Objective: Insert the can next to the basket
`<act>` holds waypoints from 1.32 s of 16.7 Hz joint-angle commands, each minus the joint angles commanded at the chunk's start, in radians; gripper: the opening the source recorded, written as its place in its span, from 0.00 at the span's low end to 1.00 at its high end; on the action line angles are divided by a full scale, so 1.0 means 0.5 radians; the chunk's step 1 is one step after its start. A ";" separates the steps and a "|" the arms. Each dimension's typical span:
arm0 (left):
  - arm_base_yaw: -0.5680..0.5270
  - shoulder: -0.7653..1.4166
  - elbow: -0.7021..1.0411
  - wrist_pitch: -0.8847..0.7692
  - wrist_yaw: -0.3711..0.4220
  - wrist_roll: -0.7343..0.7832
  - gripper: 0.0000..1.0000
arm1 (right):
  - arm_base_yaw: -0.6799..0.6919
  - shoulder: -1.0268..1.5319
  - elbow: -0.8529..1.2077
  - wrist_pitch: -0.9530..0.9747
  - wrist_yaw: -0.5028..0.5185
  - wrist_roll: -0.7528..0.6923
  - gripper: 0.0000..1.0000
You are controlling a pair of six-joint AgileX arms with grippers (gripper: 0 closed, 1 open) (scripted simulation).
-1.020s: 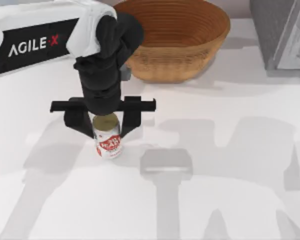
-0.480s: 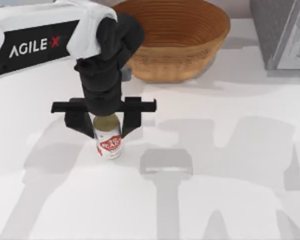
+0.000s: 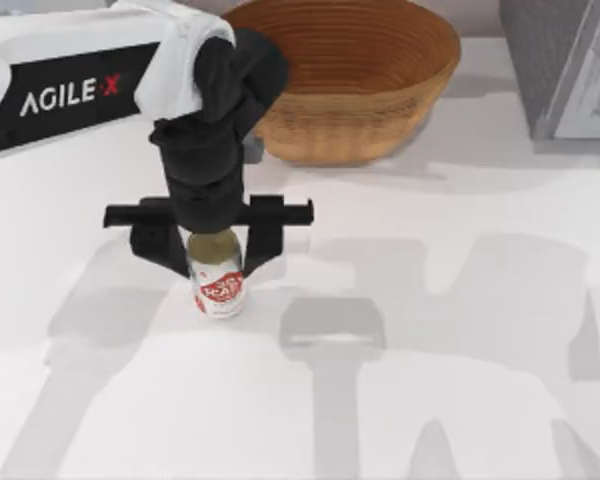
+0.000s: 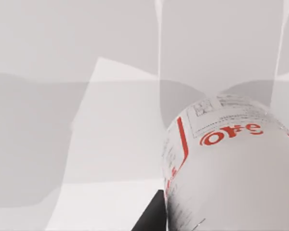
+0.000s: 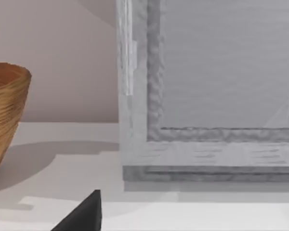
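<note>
Can (image 3: 219, 283) is standing upright on the white table (image 3: 460, 330), left of centre and a bit in front of the basket (image 3: 348, 75), with clear space between the two. It's white with a red label and a gold-ish top; the lettering is too small to read from above, but the left wrist view has the can (image 4: 231, 173) right up close, showing red letters that look like "ore" upside down plus some tiny grey print I can't make out. Left gripper (image 3: 209, 252) comes straight down over it, black fingers either side of the can and clamped on its upper part. White arm has "AGILE X" on a black panel (image 3: 65, 95). Grey box (image 3: 565, 65) sits at the table's far right corner, and the right wrist view looks at that box (image 5: 216, 91) with the basket (image 5: 5, 110) off to the side; can't tell what the right gripper's fingers are doing
</note>
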 joint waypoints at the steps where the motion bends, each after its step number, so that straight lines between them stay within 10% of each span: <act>1: 0.000 0.000 0.000 0.000 0.000 0.000 0.30 | 0.000 0.000 0.000 0.000 0.000 0.000 1.00; 10: 0.000 0.000 0.000 0.000 0.000 0.000 0.98 | 0.000 0.000 0.000 0.000 0.000 0.000 1.00; 22: 0.000 -0.014 0.067 -0.078 -0.002 0.001 1.00 | 0.000 0.000 0.000 0.000 0.000 0.000 1.00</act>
